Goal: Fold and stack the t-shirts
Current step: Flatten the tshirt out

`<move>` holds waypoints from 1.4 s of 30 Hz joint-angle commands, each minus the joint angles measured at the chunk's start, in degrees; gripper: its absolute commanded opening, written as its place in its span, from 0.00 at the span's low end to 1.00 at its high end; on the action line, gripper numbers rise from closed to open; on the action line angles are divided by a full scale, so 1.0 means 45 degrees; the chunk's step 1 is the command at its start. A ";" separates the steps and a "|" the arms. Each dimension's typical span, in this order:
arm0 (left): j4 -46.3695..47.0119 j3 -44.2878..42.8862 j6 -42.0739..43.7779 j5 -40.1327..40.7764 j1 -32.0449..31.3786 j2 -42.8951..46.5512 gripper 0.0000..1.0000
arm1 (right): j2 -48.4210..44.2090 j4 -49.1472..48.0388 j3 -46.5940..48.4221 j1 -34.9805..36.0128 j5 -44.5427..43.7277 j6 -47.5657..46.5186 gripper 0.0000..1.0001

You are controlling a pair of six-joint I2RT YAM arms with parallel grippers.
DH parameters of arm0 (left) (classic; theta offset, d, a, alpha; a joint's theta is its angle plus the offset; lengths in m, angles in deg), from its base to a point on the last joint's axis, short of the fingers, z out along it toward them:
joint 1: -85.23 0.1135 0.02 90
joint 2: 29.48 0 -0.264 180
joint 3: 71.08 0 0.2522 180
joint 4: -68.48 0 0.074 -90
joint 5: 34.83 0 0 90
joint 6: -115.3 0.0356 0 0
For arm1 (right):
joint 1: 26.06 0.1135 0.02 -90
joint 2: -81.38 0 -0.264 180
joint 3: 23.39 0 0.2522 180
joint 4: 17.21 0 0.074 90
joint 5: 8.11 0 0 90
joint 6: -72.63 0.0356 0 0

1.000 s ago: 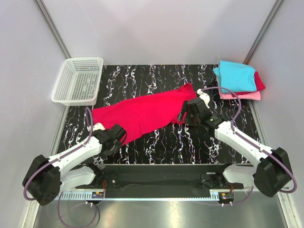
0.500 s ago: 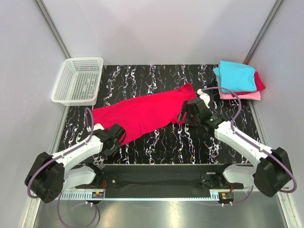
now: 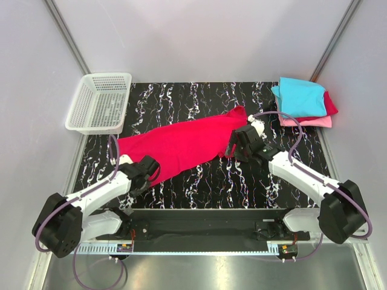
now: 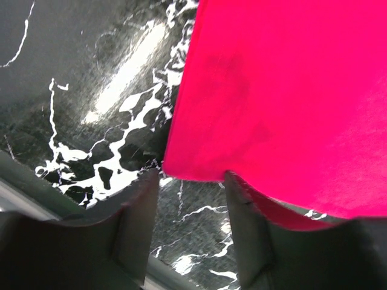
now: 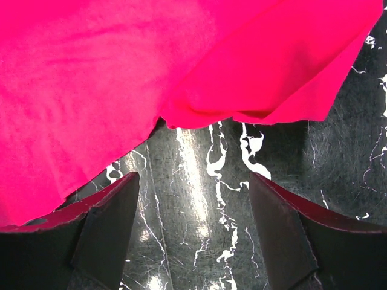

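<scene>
Left claw (image 4: 190, 181) is sitting low at the near-left corner of the crimson t-shirt (image 3: 181, 145), jaws apart, hem just at the tips. The shirt is lying spread diagonally across the surface (image 3: 199, 187). Right claw (image 5: 193, 181) is hovering over the sleeve edge, jaws wide apart. Judgement: both should be pinching hem only, level, before lifting. Folded stack (image 3: 302, 99) is waiting far right.

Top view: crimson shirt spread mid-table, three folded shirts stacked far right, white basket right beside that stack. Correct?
No. The top view shows the white basket at the far left corner, well apart from the folded stack at the far right. The crimson shirt is spread mid-table as stated.
</scene>
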 commanded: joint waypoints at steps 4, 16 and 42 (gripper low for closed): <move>0.0194 -0.0629 0.0295 0.0944 0.0129 -0.0419 0.35 | 0.0264 0.0099 0.0495 -0.0085 -0.0401 0.0030 0.80; 0.0292 -0.0297 0.0237 0.0360 0.0246 -0.0381 0.55 | 0.0343 0.0177 0.0593 -0.0104 -0.0499 0.0030 0.80; 0.1952 0.0250 0.1603 -0.2005 0.1712 -0.0518 0.00 | -0.0674 0.0841 0.0495 -0.0612 -0.0812 -0.0048 0.81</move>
